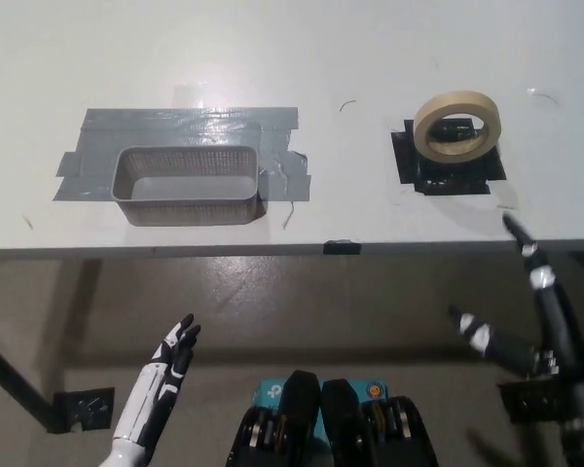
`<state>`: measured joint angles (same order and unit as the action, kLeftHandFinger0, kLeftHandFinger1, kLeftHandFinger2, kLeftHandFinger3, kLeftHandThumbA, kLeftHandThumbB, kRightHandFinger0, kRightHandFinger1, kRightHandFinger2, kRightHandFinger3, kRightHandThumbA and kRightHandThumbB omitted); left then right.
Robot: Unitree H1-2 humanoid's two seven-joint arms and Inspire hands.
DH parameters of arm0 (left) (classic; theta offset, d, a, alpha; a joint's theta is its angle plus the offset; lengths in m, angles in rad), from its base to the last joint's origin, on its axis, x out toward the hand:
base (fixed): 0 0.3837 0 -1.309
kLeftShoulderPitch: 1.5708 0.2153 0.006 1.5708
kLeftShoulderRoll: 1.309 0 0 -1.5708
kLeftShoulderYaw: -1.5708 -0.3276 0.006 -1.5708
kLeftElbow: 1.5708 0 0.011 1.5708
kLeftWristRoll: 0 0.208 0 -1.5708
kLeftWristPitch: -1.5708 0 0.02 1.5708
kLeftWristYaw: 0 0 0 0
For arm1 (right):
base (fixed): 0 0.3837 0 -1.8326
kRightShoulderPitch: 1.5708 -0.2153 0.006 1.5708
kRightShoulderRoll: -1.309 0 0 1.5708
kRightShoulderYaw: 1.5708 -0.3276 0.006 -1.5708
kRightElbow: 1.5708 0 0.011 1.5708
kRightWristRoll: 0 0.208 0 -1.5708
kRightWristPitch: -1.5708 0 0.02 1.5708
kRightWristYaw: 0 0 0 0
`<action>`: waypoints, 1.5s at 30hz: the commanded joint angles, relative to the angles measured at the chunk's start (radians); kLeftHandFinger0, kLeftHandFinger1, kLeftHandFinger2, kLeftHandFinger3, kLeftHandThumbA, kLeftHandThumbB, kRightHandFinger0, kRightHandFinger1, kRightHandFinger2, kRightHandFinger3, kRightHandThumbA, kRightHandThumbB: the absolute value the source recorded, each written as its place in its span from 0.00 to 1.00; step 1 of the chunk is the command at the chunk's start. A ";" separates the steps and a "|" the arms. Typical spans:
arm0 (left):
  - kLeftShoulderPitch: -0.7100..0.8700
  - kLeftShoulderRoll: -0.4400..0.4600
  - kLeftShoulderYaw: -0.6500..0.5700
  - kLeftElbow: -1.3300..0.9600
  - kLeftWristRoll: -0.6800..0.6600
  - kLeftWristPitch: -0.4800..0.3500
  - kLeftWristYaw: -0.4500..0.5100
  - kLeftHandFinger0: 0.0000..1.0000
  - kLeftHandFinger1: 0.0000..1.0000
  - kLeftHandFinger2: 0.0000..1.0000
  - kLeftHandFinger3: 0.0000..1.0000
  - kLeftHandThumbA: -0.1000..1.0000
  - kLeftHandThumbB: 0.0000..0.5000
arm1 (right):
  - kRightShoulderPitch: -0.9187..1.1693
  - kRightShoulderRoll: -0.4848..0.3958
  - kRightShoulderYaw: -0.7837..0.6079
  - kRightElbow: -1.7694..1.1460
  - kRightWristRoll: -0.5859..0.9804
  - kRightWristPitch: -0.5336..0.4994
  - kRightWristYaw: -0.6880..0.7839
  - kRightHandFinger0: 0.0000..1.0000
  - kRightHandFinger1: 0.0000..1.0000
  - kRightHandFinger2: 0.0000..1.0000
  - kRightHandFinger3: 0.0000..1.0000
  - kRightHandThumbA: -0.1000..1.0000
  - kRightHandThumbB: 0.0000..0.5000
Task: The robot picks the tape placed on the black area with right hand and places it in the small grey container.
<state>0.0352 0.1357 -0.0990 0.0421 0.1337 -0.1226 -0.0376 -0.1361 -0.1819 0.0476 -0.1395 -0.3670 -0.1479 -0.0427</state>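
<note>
Your right hand [526, 311] hovers spread and empty above the table edge [273, 250], short of the tape [456, 125]; left hand [165, 375] rests low, fingers apart.

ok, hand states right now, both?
Left robot hand: open, empty, low below the table edge.
Right robot hand: open, empty, fingers spread, short of the tape.

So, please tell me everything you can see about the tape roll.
The tape is a beige ring, like masking tape, with a wide open core. It lies on the black patch at the table's right side, slightly tilted, showing black through its hole. Nothing else touches it. The right hand hovers short of it, above the table edge, fingers spread.
</note>
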 commanded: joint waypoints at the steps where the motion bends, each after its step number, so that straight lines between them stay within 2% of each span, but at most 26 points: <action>1: -0.006 -0.001 0.001 -0.019 0.009 -0.048 0.003 1.00 1.00 1.00 1.00 1.00 0.35 | -0.189 -0.087 -0.005 -0.050 -0.244 0.176 0.040 1.00 1.00 1.00 1.00 0.69 0.59; 2: -0.004 -0.001 0.002 -0.020 0.009 -0.045 0.003 1.00 1.00 1.00 1.00 1.00 0.36 | -0.219 -0.100 0.002 -0.023 -0.270 0.190 0.039 1.00 1.00 1.00 1.00 0.73 0.61; 4: -0.006 -0.002 0.003 -0.015 0.015 -0.051 0.008 1.00 1.00 1.00 1.00 1.00 0.37 | -0.257 -0.116 0.014 0.006 -0.296 0.212 0.039 1.00 1.00 1.00 1.00 0.74 0.62; 12: -0.001 0.005 0.006 -0.011 0.002 -0.054 -0.003 1.00 1.00 1.00 1.00 1.00 0.37 | -0.513 -0.166 0.112 0.321 -0.427 0.309 -0.003 1.00 1.00 1.00 1.00 0.66 0.74; 17: 0.002 0.002 0.008 -0.014 -0.005 -0.047 -0.004 1.00 1.00 1.00 1.00 1.00 0.36 | -0.604 -0.176 0.168 0.465 -0.454 0.332 -0.026 1.00 1.00 1.00 1.00 0.71 0.86; 20: -0.001 0.003 0.008 -0.009 -0.009 -0.054 -0.007 1.00 1.00 1.00 1.00 1.00 0.33 | -0.644 -0.176 0.189 0.540 -0.449 0.328 -0.041 1.00 1.00 1.00 1.00 0.72 0.87; 22: -0.001 0.003 0.005 -0.009 -0.007 -0.057 -0.008 1.00 1.00 1.00 1.00 1.00 0.31 | -0.681 -0.171 0.207 0.604 -0.449 0.329 -0.048 1.00 1.00 1.00 1.00 0.73 0.93; 28: 0.000 0.005 0.004 -0.013 -0.008 -0.052 -0.012 1.00 1.00 1.00 1.00 1.00 0.32 | -0.730 -0.160 0.244 0.681 -0.450 0.342 -0.044 1.00 1.00 1.00 1.00 0.79 0.98; 33: -0.004 0.006 0.004 -0.015 -0.014 -0.048 -0.017 1.00 1.00 1.00 1.00 1.00 0.32 | -0.758 -0.157 0.262 0.703 -0.455 0.359 -0.039 1.00 1.00 1.00 1.00 0.81 0.96; 36: -0.005 0.006 0.005 -0.011 -0.010 -0.052 -0.014 1.00 1.00 1.00 1.00 1.00 0.37 | -0.775 -0.150 0.265 0.721 -0.445 0.352 -0.039 1.00 1.00 1.00 1.00 0.82 0.95; 39: -0.001 0.005 0.001 -0.018 -0.005 -0.047 -0.015 1.00 1.00 1.00 1.00 1.00 0.37 | -0.784 -0.149 0.268 0.736 -0.441 0.348 -0.045 1.00 1.00 1.00 1.00 0.83 0.94; 45: -0.002 0.007 0.000 -0.021 -0.003 -0.048 -0.015 1.00 1.00 1.00 1.00 1.00 0.37 | -0.818 -0.134 0.273 0.795 -0.434 0.335 -0.065 1.00 1.00 1.00 1.00 0.95 0.92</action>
<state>0.0376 0.1346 -0.0966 0.0443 0.1301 -0.1413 -0.0388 -0.8731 -0.3180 0.3172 0.6405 -0.7986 0.1916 -0.0590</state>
